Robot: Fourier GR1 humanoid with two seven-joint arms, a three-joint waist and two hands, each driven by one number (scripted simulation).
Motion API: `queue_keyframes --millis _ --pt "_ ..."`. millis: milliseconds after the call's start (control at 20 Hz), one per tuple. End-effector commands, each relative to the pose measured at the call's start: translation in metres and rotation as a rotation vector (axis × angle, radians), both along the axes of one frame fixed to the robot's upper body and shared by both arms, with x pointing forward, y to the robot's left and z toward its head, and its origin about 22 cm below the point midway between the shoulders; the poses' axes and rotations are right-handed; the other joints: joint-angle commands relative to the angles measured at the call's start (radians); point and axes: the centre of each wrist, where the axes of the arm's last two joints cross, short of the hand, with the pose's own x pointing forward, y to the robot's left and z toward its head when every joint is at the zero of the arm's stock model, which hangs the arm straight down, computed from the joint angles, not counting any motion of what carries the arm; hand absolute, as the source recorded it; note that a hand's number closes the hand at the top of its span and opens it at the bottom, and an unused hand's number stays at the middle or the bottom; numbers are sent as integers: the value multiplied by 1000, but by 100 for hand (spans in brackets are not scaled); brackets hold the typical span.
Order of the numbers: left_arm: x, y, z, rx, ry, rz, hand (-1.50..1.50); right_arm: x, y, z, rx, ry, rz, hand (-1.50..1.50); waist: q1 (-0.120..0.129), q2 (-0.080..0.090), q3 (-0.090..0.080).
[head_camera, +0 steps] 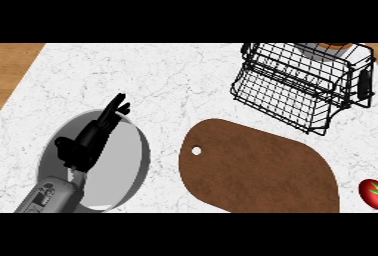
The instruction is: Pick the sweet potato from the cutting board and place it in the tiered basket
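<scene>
Beside the brown cutting board, which lies bare on the bench, you see the tiered basket behind it. Your left hand rests open over a grey bowl left of the board; the right hand and sweet potato are out of view, so progress is unclear.

The white marbled counter bears a grey bowl, brown cutting board, black wire tiered basket and tomato.

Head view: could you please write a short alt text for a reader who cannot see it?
A brown cutting board lies bare on a white marble counter, with a black wire basket behind it. At the left, the left hand, fingers straight, is over a grey plate. A red tomato shows at the right edge.
</scene>
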Motion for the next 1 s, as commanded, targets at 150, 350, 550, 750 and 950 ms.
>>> queue_keyframes --millis 150,350,550,750,950 --pt "1 -13 -9 -27 31 7 0 61 58 -21 -1 48 56 150 -10 9 -12" --pt "-16 -22 -25 -37 29 16 0 81 73 -40 21 53 77 150 -13 7 -12" --pt "-2 -13 -22 -39 25 30 0 96 98 -37 68 54 105 150 -18 10 -12" --pt "-20 -9 -26 -34 30 24 0 104 81 -52 186 89 133 150 -24 5 -11" --pt "-8 -5 -18 -34 30 38 0 114 98 -60 356 191 96 150 -31 5 -12"
